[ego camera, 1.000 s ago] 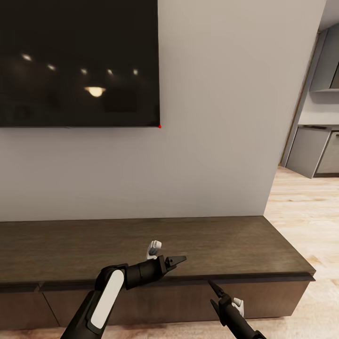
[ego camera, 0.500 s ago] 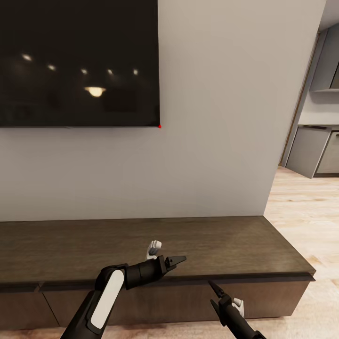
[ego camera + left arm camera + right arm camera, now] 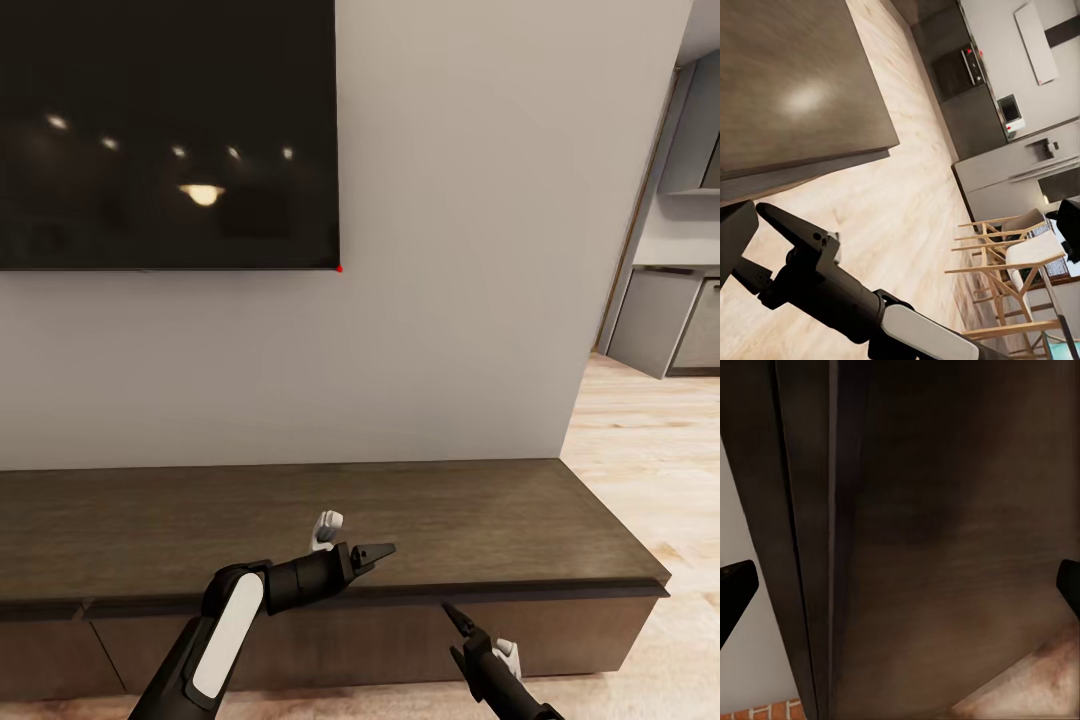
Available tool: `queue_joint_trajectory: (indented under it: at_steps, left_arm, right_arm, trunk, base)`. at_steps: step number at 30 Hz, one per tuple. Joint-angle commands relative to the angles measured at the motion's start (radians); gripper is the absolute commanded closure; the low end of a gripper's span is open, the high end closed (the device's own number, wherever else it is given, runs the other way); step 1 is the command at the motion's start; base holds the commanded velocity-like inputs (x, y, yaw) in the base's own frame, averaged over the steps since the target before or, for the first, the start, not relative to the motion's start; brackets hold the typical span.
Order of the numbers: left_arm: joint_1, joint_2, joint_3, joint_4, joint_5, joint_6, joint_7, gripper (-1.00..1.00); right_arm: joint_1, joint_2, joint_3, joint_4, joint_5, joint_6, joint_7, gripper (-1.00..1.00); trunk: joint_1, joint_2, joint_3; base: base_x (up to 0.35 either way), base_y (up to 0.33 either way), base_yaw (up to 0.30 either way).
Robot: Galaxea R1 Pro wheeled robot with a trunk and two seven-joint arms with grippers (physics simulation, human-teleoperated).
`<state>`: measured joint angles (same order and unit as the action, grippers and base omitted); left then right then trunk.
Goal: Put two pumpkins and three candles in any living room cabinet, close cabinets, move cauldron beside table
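The long, low, dark brown cabinet (image 3: 480, 520) runs along the wall under a black TV, and the drawer fronts I can see sit flush. My left gripper (image 3: 356, 540) hovers open over the front edge of the cabinet top, holding nothing. My right gripper (image 3: 478, 632) is lower, open and empty, just in front of a drawer front (image 3: 945, 525). In the left wrist view the right gripper (image 3: 799, 236) hangs over the floor beside the cabinet's end (image 3: 802, 97). The pumpkins, candles, cauldron and table are out of view.
The wall-mounted TV (image 3: 165, 130) hangs above the cabinet. Pale wood floor (image 3: 650, 450) opens to the right toward grey kitchen units (image 3: 665, 320). Wooden chairs (image 3: 1009, 262) and kitchen cupboards (image 3: 960, 67) appear in the left wrist view.
The right gripper has sunk slightly in front of the drawer front. The left arm and the view have not moved.
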<state>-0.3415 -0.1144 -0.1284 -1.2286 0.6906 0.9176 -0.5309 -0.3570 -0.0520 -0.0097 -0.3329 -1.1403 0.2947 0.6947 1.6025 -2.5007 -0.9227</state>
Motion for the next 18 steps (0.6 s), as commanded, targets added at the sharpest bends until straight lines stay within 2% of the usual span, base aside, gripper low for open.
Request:
queue_joint_trajectory:
  at_steps: [1,18]
  left_arm:
    - [-0.001,0.0,0.001,0.0,0.0,0.006,-0.002,-1.0]
    - [-0.001,0.0,0.001,0.0,0.0,0.004,-0.001,-1.0]
  right_arm:
    - [0.0,0.0,-0.001,0.0,-0.008,0.01,0.001,-1.0]
    - [0.0,0.0,-0.001,0.0,-0.008,0.011,0.0,-1.0]
  trunk:
    - [0.0,0.0,-0.001]
    - [0.0,0.0,-0.001]
  base:
    - [0.0,0.0,0.0]
    - [0.0,0.0,0.0]
